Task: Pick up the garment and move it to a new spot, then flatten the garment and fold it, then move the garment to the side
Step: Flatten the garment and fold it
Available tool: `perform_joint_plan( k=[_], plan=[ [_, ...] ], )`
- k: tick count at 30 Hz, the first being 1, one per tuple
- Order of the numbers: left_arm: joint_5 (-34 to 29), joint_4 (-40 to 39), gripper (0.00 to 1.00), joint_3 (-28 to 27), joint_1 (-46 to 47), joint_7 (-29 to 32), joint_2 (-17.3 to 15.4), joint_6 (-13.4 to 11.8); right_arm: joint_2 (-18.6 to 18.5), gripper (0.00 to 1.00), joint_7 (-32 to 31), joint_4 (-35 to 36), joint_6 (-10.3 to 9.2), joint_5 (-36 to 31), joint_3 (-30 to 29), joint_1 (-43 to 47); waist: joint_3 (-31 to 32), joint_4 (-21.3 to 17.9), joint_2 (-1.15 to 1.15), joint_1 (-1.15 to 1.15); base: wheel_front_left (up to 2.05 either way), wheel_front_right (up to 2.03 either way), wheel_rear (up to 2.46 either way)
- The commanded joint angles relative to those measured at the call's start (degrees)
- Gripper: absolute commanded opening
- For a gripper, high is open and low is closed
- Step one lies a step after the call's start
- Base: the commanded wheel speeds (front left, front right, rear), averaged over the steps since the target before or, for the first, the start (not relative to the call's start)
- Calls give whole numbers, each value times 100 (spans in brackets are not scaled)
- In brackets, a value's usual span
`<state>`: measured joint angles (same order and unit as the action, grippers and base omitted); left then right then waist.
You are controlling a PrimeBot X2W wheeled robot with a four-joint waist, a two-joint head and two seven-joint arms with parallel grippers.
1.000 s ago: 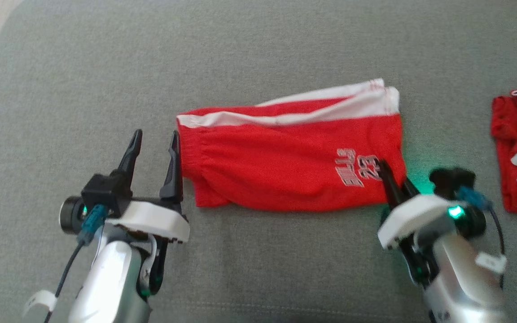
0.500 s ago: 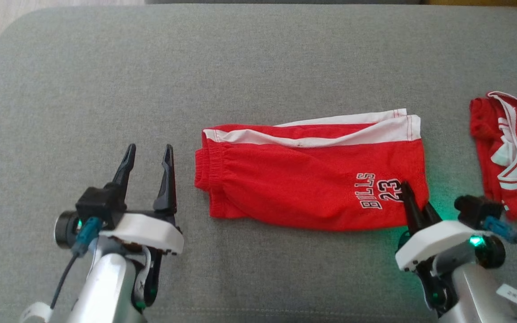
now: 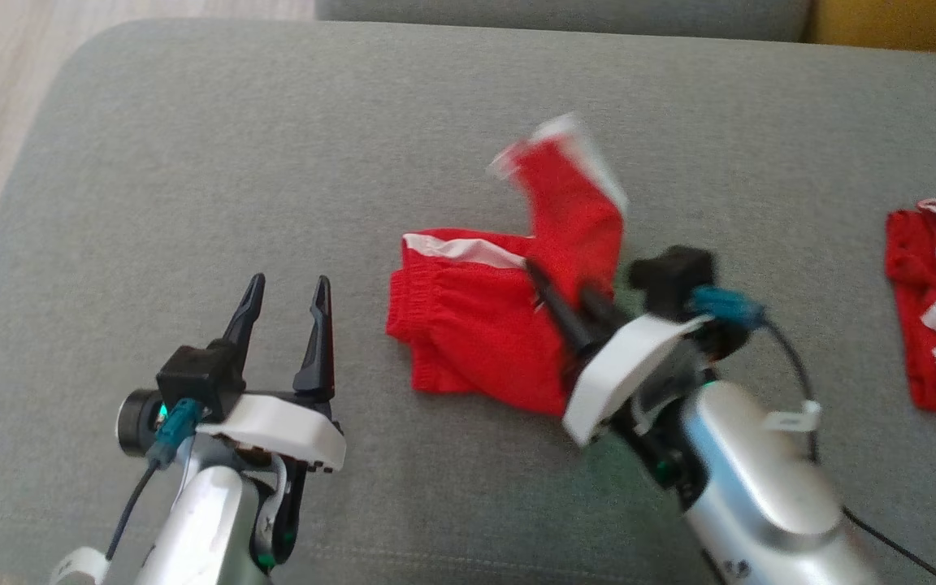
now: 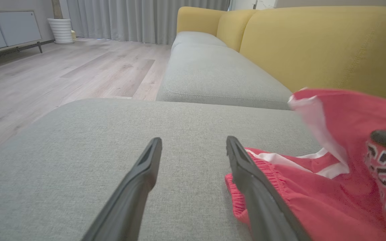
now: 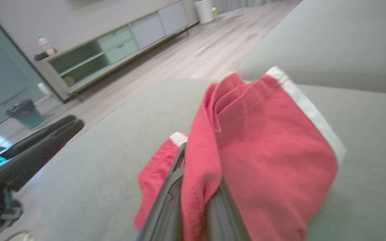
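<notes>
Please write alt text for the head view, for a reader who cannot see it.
The right pincer is shut on red shorts with white trim, holding one end raised above the rest on a grey fabric cushion. The open left pincer hovers beside them; another red-and-white garment lies far right.

red thin-cloth shorts with white side bands [image 3: 468, 333]: soft matt cloth with a fine weave; the gathered waistband looks ribbed.
grey upholstered sofa seat [image 3: 192, 162]: coarse woven cloth, matt and faintly flecked.
left claw [image 3: 288, 282]: long dark fingers, smooth matt plastic.
right claw [image 3: 559, 278]: the same dark matt plastic.
white wrist shell [image 3: 273, 418]: smooth plastic with a slight sheen.
silver forearm casing [image 3: 752, 479]: glossy and smooth, with bright highlights; metal or plastic cannot be told.
yellow sofa back [image 4: 313, 50]: matt cloth, finer weave, stitched seams.
pale plank floor [image 4: 62, 73]: wood grain, smooth, low sheen.
second red garment with white stripes [image 3: 935, 317]: matt cloth, crumpled.
</notes>
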<state>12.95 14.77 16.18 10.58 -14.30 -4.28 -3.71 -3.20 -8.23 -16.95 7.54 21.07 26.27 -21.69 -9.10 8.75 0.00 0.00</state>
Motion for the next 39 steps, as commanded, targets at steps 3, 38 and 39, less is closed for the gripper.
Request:
perform_joint_plan(
  k=[3, 38, 39],
  plan=[
    [33, -169, 100, -126, 244, -69, -30, -4, 32, 0, -12, -146, -5, 447, 771, -253, -52, 239, 0, 0, 0, 0, 0],
    [-62, -292, 100, -257, 102, -70, -178, -128, -327, 100, 1722, 86, -5, -420, -1403, 419, 59, -291, 0, 0, 0, 0, 0],
    [-67, -313, 100, -255, 82, -70, -196, -131, -326, 100, 1648, 216, -5, -538, -1623, 570, 78, -310, 0, 0, 0, 0, 0]
  ],
)
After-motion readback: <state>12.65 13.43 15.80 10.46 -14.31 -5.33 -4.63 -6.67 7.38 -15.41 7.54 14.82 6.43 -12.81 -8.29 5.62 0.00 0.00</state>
